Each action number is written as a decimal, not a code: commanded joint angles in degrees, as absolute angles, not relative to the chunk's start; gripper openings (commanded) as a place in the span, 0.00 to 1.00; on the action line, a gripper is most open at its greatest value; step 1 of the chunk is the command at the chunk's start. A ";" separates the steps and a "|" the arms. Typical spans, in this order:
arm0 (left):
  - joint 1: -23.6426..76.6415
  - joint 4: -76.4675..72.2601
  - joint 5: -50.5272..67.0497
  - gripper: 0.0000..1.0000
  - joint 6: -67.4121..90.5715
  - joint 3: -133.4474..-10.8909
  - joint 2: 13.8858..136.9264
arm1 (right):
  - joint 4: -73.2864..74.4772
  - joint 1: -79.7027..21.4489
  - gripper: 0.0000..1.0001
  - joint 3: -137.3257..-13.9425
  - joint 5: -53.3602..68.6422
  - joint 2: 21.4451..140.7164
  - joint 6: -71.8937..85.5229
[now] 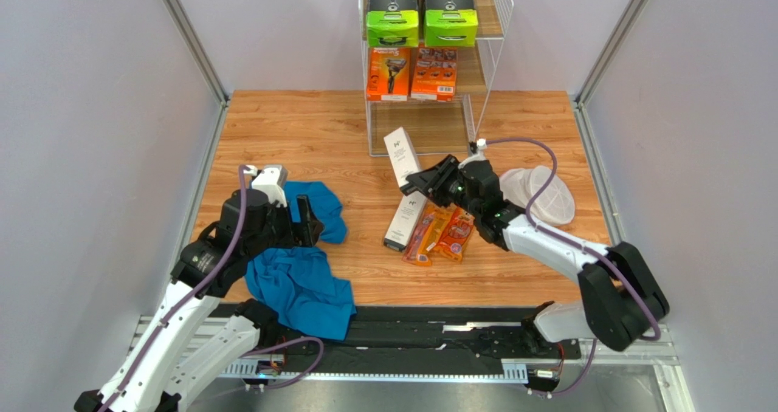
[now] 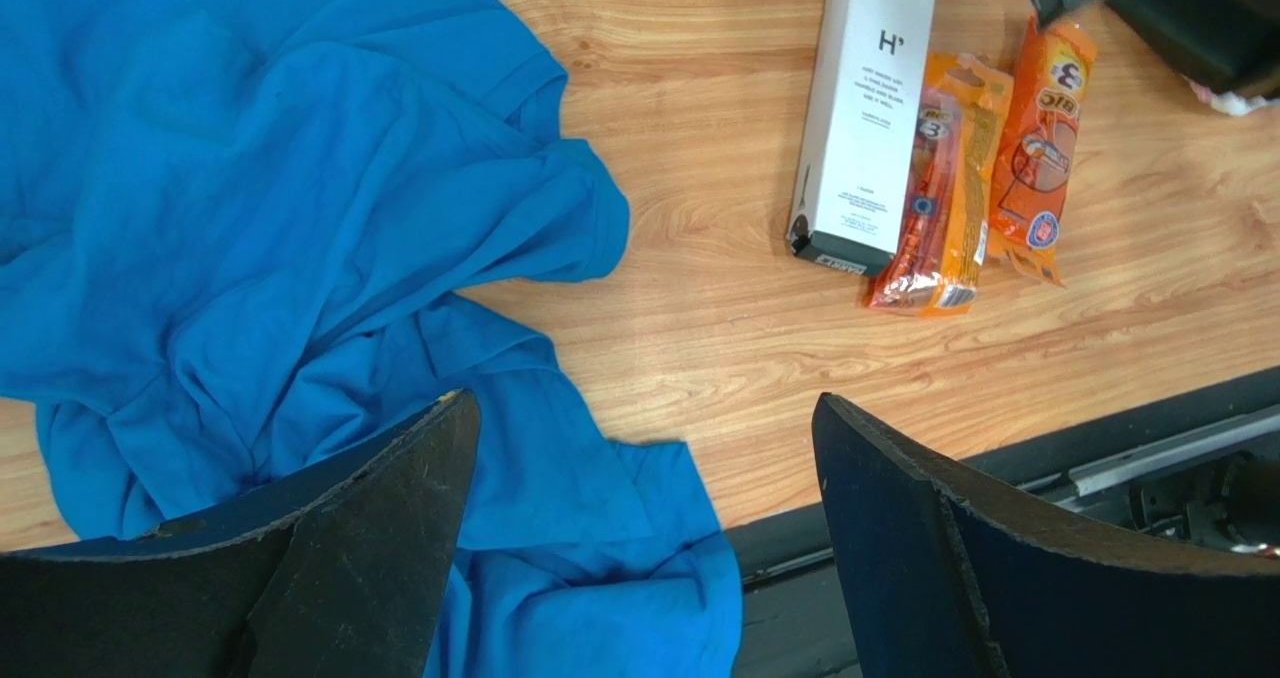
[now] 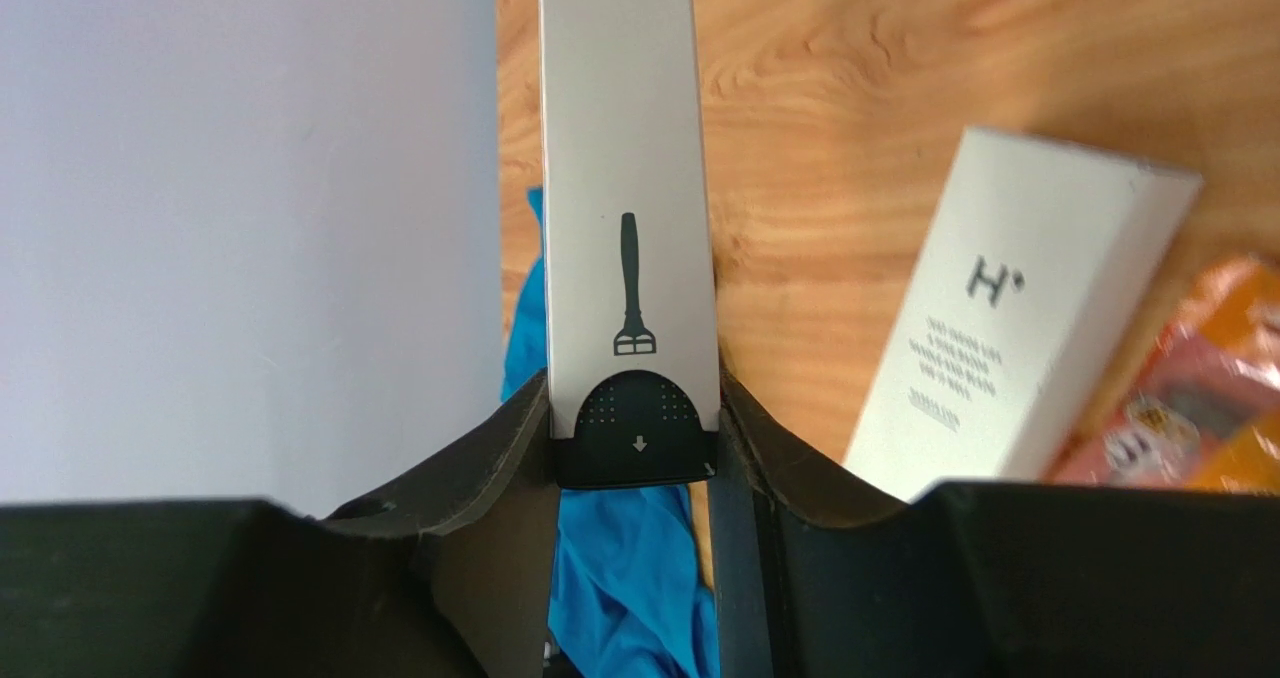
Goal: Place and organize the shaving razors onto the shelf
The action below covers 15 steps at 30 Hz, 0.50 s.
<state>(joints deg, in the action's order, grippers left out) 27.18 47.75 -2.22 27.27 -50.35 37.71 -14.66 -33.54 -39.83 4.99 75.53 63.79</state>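
At the back of the wooden table [image 1: 292, 125] stands the shelf [image 1: 498, 38], a white wire rack with wooden tiers. Well in front of the shelf and off to its left lies a crumpled blue cloth [image 1: 301, 284]. The left gripper [image 1: 301, 219] hangs over the cloth with its fingers spread wide, grasping nothing. In front of the shelf and to its right sits a round white mesh item [image 1: 541, 196]. On the shelf's top tier 2 black boxes with lime-green ends [image 1: 393, 11] stand side by side, and on its middle tier are 2 orange boxes [image 1: 389, 73]. Just in front of the shelf's bottom tier, the right gripper [image 1: 422, 186] is clamped on the near end of 1 slim white box [image 1: 401, 153], whose far end points toward the shelf. Farther out from the shelf, the second slim white box [image 1: 406, 222] lies flat on the table, with 2 orange blister packs [image 1: 429, 234] side by side, the nearer one touching its right edge.
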 commanded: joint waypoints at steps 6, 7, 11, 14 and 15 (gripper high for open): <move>26.98 49.57 -1.41 0.90 24.35 -52.91 34.63 | -30.58 -30.67 0.00 -51.14 7.91 94.01 67.50; 26.98 49.40 -1.41 0.90 24.26 -52.82 34.72 | -32.07 -30.59 0.00 -52.11 8.08 95.43 67.94; 26.98 48.69 -1.06 0.90 24.17 -52.30 33.93 | -35.07 -30.06 0.00 -56.24 9.49 102.20 69.78; 26.98 48.52 -0.70 0.90 24.00 -52.03 34.10 | -35.51 -29.53 0.00 -58.97 9.23 106.16 69.87; 26.98 48.25 -0.62 0.90 23.99 -51.94 34.10 | -35.33 -29.36 0.00 -59.58 9.05 106.78 69.96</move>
